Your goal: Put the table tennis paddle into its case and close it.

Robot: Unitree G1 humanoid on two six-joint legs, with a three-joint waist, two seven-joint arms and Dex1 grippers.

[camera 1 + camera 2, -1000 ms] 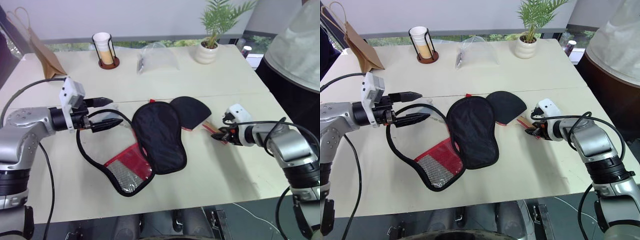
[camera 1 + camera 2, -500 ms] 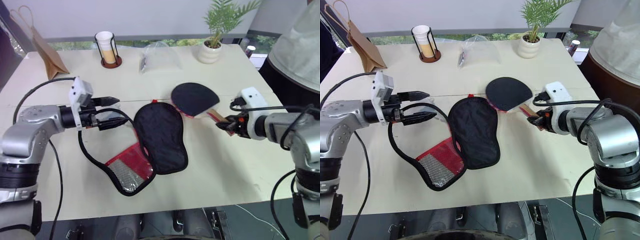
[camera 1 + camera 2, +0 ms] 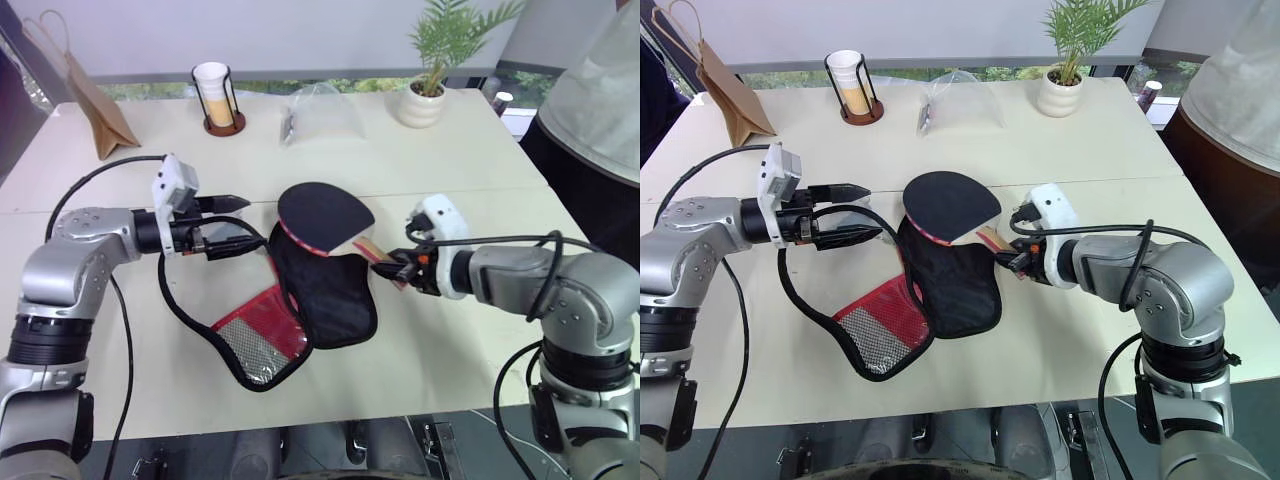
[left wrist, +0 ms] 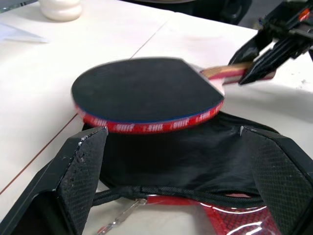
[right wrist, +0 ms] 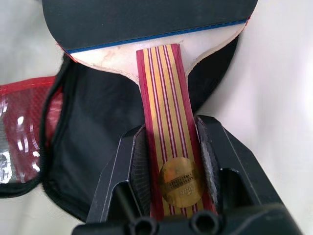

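So here's where I'm at: my right gripper (image 3: 1006, 257) is clamped on the handle of the table tennis paddle (image 3: 949, 205), fingers pinching the striped wood near the butt end, and the paddle is up off the table (image 3: 1110, 160), hanging roughly level with its black head over the far end of the case (image 3: 940, 272). In the left wrist view the head floats just above the black fabric, not touching it as far as I can tell.

My left gripper (image 3: 232, 225) is spread wide, though not all the way, and has nothing in it. It's hovering just beside the case's open edge, where the cord loop (image 3: 175, 295) curls round.

The case lies flat on the table, opened out, black half one side and the red mesh-pocket panel (image 3: 880, 328) folded out toward me.

Progress-wise I'd call it maybe a third. Pickup's done, paddle's lined up over the case. Still to do: actually lay it inside the black half, fold the red flap over and zip the thing shut. Nothing's been closed yet
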